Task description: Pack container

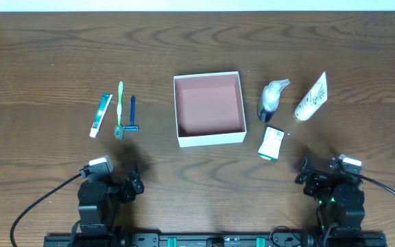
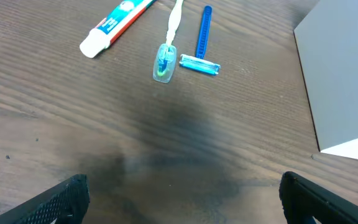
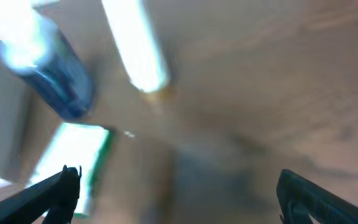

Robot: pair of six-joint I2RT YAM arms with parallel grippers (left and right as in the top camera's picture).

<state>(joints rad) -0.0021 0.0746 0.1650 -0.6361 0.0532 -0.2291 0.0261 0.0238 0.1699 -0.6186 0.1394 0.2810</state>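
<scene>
The container, a square white-walled box with a pink-brown inside, sits mid-table; its white wall shows in the left wrist view. Left of it lie a toothpaste tube, a green toothbrush and a blue razor. Right of it lie a dark blue bottle with a white top, a white tube and a small green-and-white carton. My left gripper is open and empty near the front edge. My right gripper is open and empty near the front right.
The dark wooden table has a white strip along its far edge. Both arm bases stand at the front edge with cables trailing off. The right wrist view is blurred.
</scene>
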